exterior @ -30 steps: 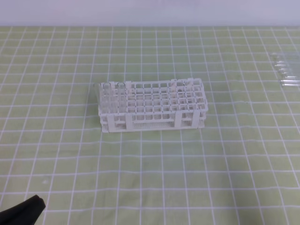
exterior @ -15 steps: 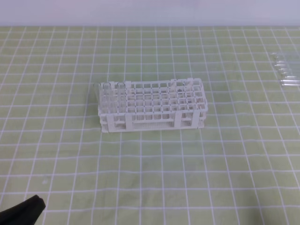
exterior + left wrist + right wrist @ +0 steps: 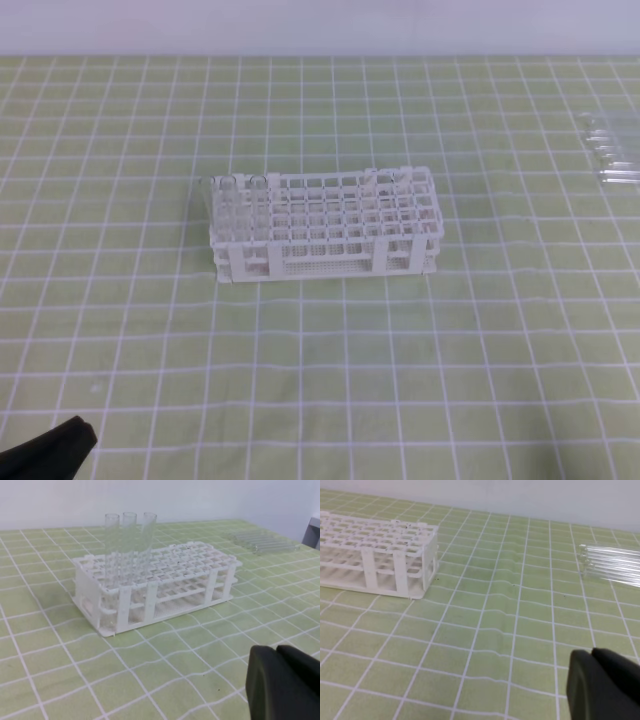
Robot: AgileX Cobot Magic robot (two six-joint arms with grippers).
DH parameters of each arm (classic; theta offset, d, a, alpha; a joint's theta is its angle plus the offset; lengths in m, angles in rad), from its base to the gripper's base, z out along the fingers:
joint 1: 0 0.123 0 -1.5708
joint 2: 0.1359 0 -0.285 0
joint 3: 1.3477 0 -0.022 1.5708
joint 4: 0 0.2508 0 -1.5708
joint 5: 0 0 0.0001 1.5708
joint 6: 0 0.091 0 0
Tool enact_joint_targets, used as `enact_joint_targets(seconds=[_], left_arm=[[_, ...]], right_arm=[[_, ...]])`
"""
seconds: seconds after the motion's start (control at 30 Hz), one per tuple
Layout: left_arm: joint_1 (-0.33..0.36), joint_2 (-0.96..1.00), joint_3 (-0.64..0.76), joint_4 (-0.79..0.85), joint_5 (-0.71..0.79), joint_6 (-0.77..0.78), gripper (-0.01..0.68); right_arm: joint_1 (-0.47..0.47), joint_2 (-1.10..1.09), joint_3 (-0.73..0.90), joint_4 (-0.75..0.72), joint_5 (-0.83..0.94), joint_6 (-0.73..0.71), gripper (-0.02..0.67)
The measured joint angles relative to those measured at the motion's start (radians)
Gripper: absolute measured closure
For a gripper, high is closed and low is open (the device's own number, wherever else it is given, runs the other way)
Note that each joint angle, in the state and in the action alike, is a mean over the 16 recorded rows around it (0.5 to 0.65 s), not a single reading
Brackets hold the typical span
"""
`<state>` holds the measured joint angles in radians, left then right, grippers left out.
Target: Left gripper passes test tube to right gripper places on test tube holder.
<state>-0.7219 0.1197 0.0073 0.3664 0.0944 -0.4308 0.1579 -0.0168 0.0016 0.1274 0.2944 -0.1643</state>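
Note:
The white test tube holder (image 3: 325, 225) stands in the middle of the green checked cloth. Three clear test tubes (image 3: 129, 540) stand upright in holes at its left end. My left gripper (image 3: 276, 652) is shut with nothing in it, low over the cloth in front of the holder (image 3: 155, 587); its black tip shows at the bottom left corner (image 3: 50, 450) of the high view. The right gripper (image 3: 592, 655) is also shut and empty, hovering right of the holder (image 3: 377, 550). A dark bit of it shows at the bottom edge of the high view, right of centre.
A heap of loose clear tubes (image 3: 612, 150) lies flat near the far right edge of the cloth, also seen in the right wrist view (image 3: 612, 562) and the left wrist view (image 3: 260, 540). A pale wall bounds the back.

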Motion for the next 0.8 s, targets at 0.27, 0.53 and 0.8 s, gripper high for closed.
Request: enact_joint_targets(seconds=[0.27,0.53,0.8], left_arm=[[0.023,-0.009,-0.001,0.0,0.001,0.0,0.675],[0.226,-0.044,0.0,-0.015,-0.01,-0.006,0.675],[0.514,-0.103,0.0,-0.048,-0.022,-0.017,0.675]], right_arm=[[0.0,0.0,0.0,0.0,0.0,0.0,0.665],[0.0,0.0,0.0,0.004,0.0,0.0,0.665],[0.0,0.0,0.0,0.017,0.0,0.0,0.665]])
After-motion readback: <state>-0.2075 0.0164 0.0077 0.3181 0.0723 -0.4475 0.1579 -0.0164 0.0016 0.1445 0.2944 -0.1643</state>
